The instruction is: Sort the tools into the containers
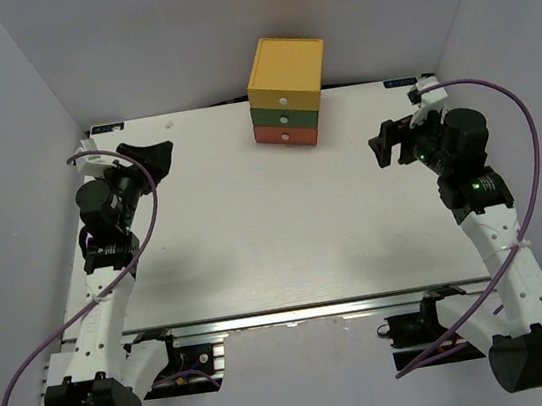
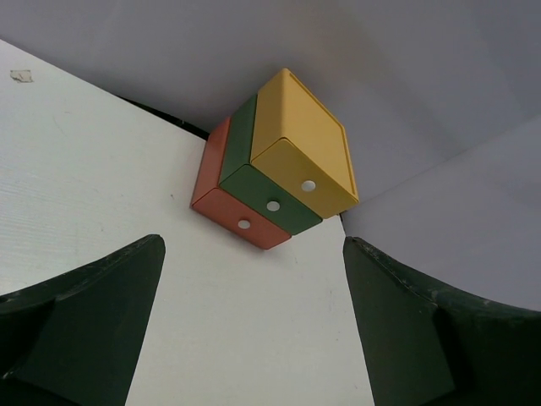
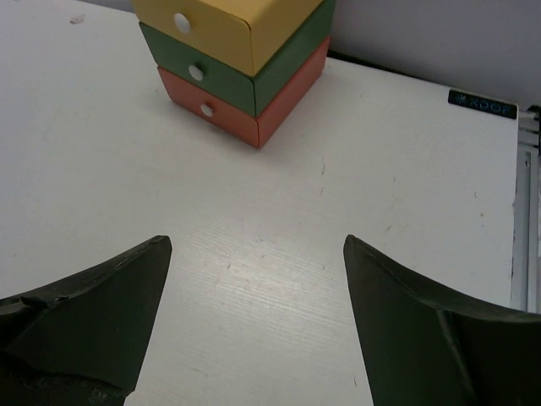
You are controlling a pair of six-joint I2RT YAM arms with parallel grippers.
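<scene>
Now, left end effector (image 2: 254, 338): its two dark fingers (image 2: 84, 326) stand wide apart, with nothing between them and nothing touched. It hangs above the bench (image 1: 277, 243) towards the far-left corner.
Right end effector (image 3: 258, 334): likewise spread wide and gripping nothing. It is held clear of the bench surface on the far-right side.
Facing: both wrist views look towards the stack of drawers, which lies well apart from either end effector.
Containers (image 1: 285, 100): three small box drawers are piled one on another at the far edge of the bench. They sit about midway between the two arms, close to the back wall.
Yellow drawer (image 1: 285, 72): on top of the pile.
Green drawer (image 1: 284, 115): in the middle, between the other two.
Orange-red drawer (image 1: 285, 135): at the bottom, resting directly on the bench.
Knobs (image 2: 273, 205): one white round knob sits on each drawer front, and the three are lined up one above another.
Drawer fronts: all three face the arms, and each appears pushed in.
</scene>
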